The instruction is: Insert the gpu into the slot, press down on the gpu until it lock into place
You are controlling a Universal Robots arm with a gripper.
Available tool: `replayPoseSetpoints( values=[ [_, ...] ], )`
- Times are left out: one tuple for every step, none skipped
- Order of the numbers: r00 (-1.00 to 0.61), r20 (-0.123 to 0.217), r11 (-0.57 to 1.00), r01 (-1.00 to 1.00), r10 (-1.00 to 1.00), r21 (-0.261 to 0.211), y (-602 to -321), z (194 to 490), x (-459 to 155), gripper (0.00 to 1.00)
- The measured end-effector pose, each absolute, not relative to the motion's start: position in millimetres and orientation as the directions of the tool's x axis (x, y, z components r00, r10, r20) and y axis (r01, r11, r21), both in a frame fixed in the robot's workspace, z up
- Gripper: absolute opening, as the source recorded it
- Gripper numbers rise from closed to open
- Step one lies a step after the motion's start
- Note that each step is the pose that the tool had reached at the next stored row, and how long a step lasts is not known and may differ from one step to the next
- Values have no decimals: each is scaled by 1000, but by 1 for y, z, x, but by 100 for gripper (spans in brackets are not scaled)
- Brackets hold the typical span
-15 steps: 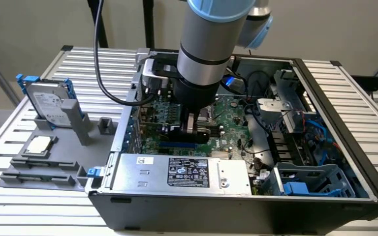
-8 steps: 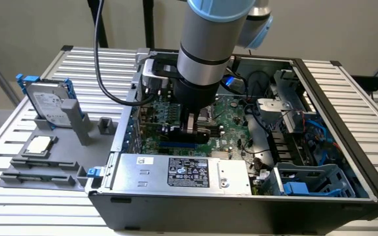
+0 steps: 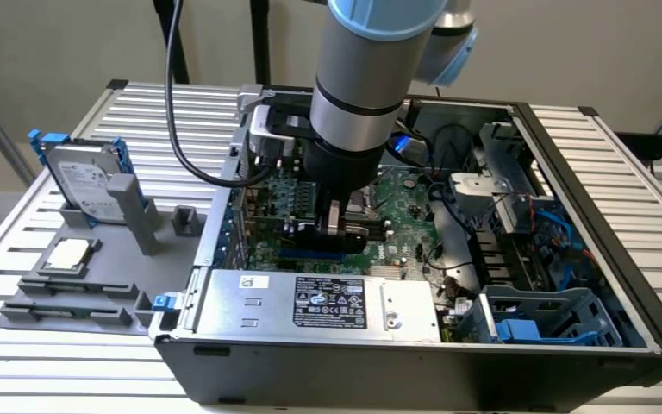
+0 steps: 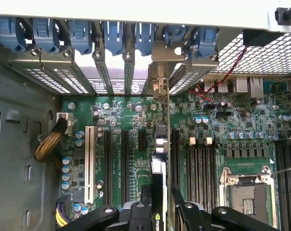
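Several spare parts stand on a grey holder (image 3: 147,222) at the exterior view's left: a hard drive (image 3: 84,185) upright in a blue frame and a square processor chip (image 3: 69,254) lying flat. The holder sits on a slatted metal table (image 3: 32,362).

Next to it lies an open black computer case (image 3: 423,379). Along its near edge is a silver power supply (image 3: 251,302) with a dark label (image 3: 328,302); the label's print is too small to read.

Behind the power supply, a grey robot arm (image 3: 360,86) reaches straight down to the green motherboard (image 3: 406,224). Its gripper (image 3: 343,231) is low over the board, just above the slot (image 3: 314,255), a blue strip.

In the wrist view, the black fingers (image 4: 138,209) are clamped on the gpu (image 4: 158,173), one on each side. The card stands on edge, upright, between parallel black slots. Its metal end bracket meets the case's rear wall below a row of blue clips (image 4: 114,36). Whether the card is fully seated cannot be told. A small green mark on its edge reads "nvidia". A white slot (image 4: 90,163), a yellow braided cable (image 4: 49,142) and an empty processor socket (image 4: 246,192) lie around it, none touching it.

At the exterior view's right, a blue drive cage (image 3: 538,319) fills the case's corner.
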State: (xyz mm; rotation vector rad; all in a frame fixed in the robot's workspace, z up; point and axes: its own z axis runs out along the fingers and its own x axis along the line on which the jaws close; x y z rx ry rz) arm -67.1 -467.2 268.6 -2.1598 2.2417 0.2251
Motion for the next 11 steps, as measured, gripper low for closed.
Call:
replayPoseSetpoints(
  values=[
    [-42,-114,32,-995,-993,89,-467,269,-67,26],
    [-42,-114,32,-995,-993,89,-467,268,-67,26],
    [-42,-114,32,-996,-993,89,-467,268,-67,26],
    [-41,-114,31,-996,-993,89,-467,268,-67,26],
    [-41,-114,31,-996,-993,89,-467,268,-68,26],
    [-40,-114,30,-996,-993,89,-467,268,-68,26],
    [-40,-114,30,-996,-993,89,-467,267,-68,26],
    [-40,-114,29,-996,-993,89,-467,267,-68,26],
    [-39,-114,29,-996,-993,89,-467,267,-68,26],
    [-39,-114,29,-996,-993,89,-467,267,-68,26],
    [-39,-114,28,-996,-993,89,-467,266,-68,26]
  ],
)
